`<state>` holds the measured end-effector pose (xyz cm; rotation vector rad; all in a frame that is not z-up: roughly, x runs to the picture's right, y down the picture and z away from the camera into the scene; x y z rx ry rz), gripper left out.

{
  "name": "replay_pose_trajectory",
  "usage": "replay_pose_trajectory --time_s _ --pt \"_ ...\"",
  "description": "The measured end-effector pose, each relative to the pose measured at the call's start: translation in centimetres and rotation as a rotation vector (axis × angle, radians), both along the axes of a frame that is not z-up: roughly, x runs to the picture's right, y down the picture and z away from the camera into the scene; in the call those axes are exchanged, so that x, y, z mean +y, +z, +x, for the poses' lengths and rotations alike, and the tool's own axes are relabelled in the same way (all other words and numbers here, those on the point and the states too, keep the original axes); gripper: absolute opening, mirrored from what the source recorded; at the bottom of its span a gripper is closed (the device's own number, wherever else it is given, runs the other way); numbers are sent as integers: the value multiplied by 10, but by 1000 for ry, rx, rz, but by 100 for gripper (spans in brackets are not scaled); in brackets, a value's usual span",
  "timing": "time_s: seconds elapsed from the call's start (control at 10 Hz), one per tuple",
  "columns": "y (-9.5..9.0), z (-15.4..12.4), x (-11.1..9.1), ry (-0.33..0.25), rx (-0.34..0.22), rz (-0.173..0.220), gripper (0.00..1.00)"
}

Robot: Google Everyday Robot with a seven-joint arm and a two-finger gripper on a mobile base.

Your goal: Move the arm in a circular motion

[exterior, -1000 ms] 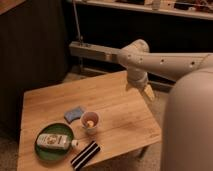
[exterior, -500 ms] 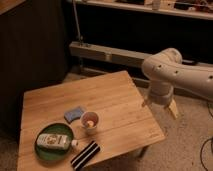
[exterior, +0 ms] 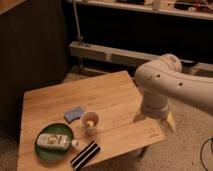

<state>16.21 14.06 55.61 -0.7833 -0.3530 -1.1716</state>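
— What differs from a moment before?
— The arm [exterior: 167,82] has swung away from above the tabletop [exterior: 107,95]. Now it stands at the right edge, higher and nearer to us. The things on the wood lie as before.
— And the pincer?
— The pincer [exterior: 154,120] hangs under the arm, near the right front corner. Its two pale fingers stand apart and hold nothing.
— The containers?
— A green plate [exterior: 44,151] at the front left carries a white-labelled bottle [exterior: 53,141] lying on its side. The small cup [exterior: 90,120] beside it has something pale orange inside; I cannot tell what. A blue sponge [exterior: 75,114] lies just behind the cup.
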Motion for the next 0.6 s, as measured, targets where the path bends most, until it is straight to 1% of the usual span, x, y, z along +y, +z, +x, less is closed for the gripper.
replay_pose_trajectory --time_s 0.1,0.2,0.3,0.4,0.5,0.6 --pt "-10 -35 -1 -23 -61 -7 80" --pt "-14 -58 -3 -44 -101 -10 80" --pt "-19 -88 -7 -64 -144 -12 80" --pt "-20 -114 -10 -82 -178 -14 80" --pt "-19 -146 -15 -105 -217 -17 80" --pt "-18 -167 -17 -120 -240 -19 80"
